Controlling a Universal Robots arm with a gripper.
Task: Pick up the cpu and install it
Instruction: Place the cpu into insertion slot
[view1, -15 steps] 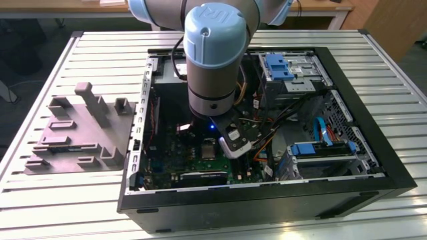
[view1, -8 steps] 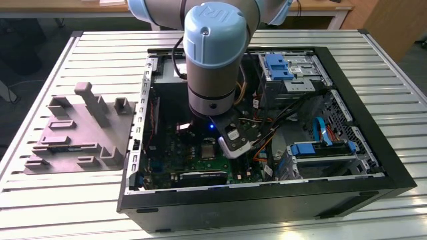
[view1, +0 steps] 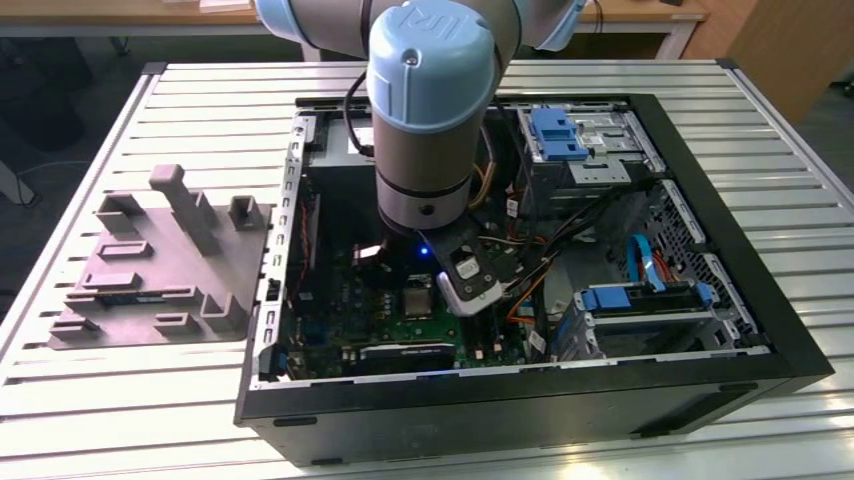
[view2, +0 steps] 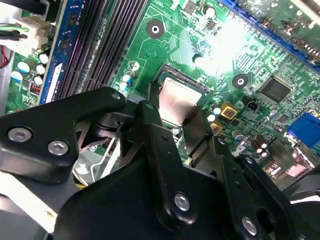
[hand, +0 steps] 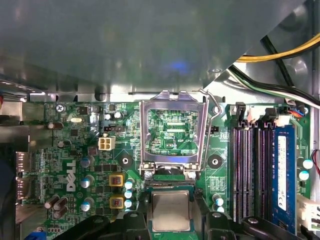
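Observation:
The cpu (view2: 178, 101) is a flat silvery square lying level in the motherboard socket, and it shows again in the first wrist view (hand: 171, 210). My gripper (view2: 177, 112) straddles it, with a black finger (view2: 150, 120) pressed to each of two opposite edges, so it is shut on the chip. The socket's metal load plate (hand: 172, 97) stands hinged open just beyond the chip, its lever (hand: 212, 102) raised. In the exterior view the arm (view1: 427, 120) reaches down into the open computer case, and the cpu (view1: 418, 300) sits on the green board under the wrist.
Memory slots (hand: 250, 170) and a blue memory module (hand: 282, 175) run beside the socket. Cables (view1: 534, 270) and blue-tabbed drive bays (view1: 554, 130) crowd the case (view1: 787, 340) on the exterior view's right. A grey moulded fixture (view1: 160, 270) lies on the slatted table (view1: 134, 420) at its left.

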